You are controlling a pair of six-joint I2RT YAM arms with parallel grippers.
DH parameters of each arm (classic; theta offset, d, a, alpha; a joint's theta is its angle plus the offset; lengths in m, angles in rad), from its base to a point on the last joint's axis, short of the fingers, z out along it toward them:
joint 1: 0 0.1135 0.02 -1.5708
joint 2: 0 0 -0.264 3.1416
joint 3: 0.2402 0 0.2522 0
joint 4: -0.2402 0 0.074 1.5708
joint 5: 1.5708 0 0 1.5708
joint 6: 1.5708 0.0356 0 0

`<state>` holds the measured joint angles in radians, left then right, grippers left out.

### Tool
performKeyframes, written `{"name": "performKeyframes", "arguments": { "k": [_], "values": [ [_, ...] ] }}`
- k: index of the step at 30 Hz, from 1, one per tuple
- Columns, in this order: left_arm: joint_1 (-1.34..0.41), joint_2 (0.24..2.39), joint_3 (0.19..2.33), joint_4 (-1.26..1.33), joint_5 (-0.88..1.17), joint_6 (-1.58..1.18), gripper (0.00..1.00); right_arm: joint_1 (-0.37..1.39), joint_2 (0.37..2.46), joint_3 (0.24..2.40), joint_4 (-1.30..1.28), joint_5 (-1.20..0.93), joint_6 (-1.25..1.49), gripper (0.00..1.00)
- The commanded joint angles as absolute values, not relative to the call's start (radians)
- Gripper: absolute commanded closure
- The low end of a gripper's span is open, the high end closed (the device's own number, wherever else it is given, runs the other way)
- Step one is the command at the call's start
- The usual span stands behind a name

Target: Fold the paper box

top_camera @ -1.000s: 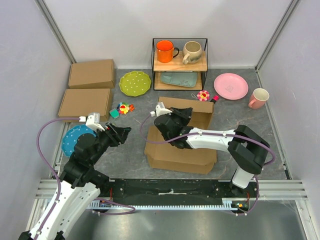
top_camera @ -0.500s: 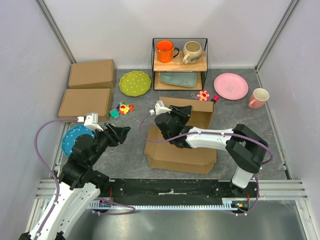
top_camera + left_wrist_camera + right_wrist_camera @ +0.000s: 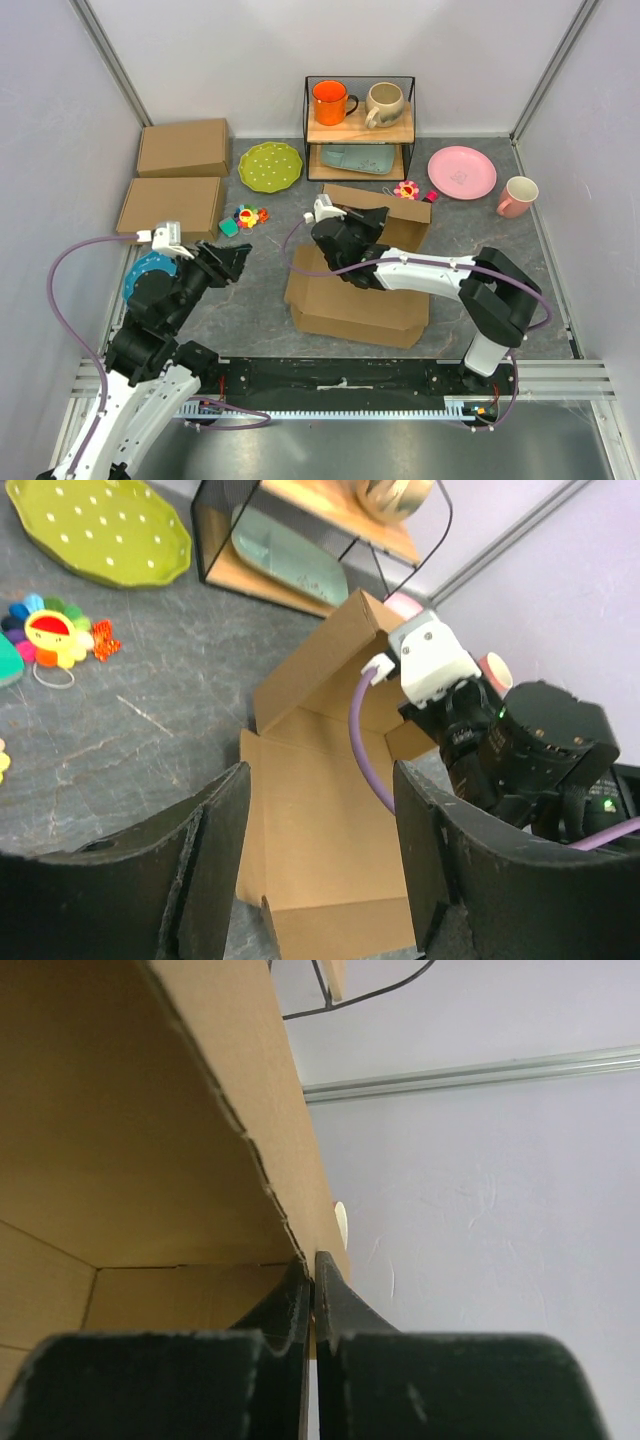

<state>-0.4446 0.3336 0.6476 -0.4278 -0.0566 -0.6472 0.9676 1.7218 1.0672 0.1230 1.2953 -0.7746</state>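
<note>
**Top external view: light cardboard, pinched by its rear flap**

The paper box (image 3: 352, 298) lies on the grey worktop (image 3: 250, 310) just in front of the wire shelf rack (image 3: 360, 135). Its flat base is on the side away from the rack, and its long rear flap tilts up on the rack's side. It is plain brown corrugated board, die-cut, with score lines, a slit at one corner and small side flaps. The left wrist view shows the inside panel bare and the end flap farthest from the rack lying flat.

The right hand (image 3: 312, 1282) is pressed together on the raised flap's upper edge, pinching the single wall of board between its fingertips. The left hand (image 3: 232, 262) hovers to the left of the box, farther from the rack, spread and holding nothing.

By the look of it, the sheet is light and dry, stiff across each panel but ready to hinge along the scores. It probably slides on the worktop when pushed, and a thin edge may crease or tear under a hard pinch. The best hold seems to be the middle of a flap's edge, while the other hand presses the base down.
</note>
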Motion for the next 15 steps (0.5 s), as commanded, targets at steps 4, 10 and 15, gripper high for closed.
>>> {"name": "performKeyframes", "arguments": {
  "k": [4, 10, 15],
  "values": [
    [-0.442, 0.383, 0.842, -0.388, -0.155, -0.548, 0.34, 0.953, 1.556, 1.274, -0.251, 1.253, -0.473, 1.00],
    [-0.442, 0.449, 0.942, -0.348, -0.164, -0.503, 0.32, 0.778, 1.511, 1.574, -0.783, 0.917, -0.022, 1.00],
    [-0.442, 0.468, 0.953, -0.325, -0.127, -0.517, 0.32, 0.554, 1.445, 1.580, -0.888, 0.560, 0.159, 1.00]
  ]
}}
